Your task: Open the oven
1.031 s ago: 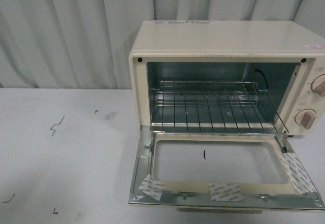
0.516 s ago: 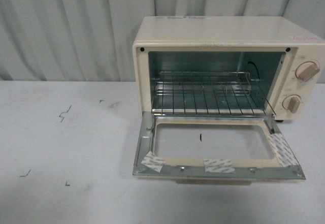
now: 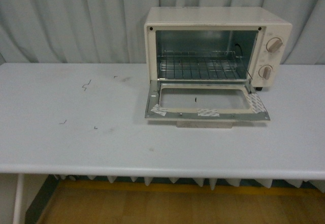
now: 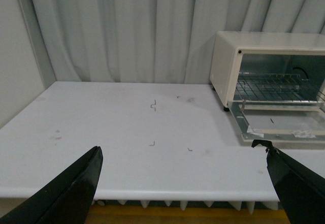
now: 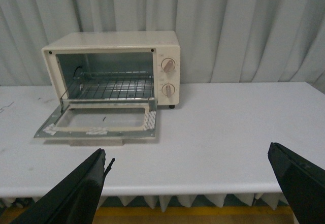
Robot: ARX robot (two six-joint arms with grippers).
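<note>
A pale pleated curtain [image 3: 76, 21] hangs behind a long white table [image 3: 76, 132]. In the front view no arm shows; the oven [image 3: 218, 46] stands toward the back of the table on its right part, its door [image 3: 205, 104] dropped flat onto the tabletop, the wire rack [image 3: 200, 67] bare inside and two knobs [image 3: 274, 44] on its right face. In the left wrist view the left claw [image 4: 183, 183] is spread wide and grasps nothing; the oven lies ahead of it and off toward its right finger, well apart. In the right wrist view the right claw [image 5: 193, 183] is likewise spread and empty, with the oven ahead, toward its left finger, also well apart.
</note>
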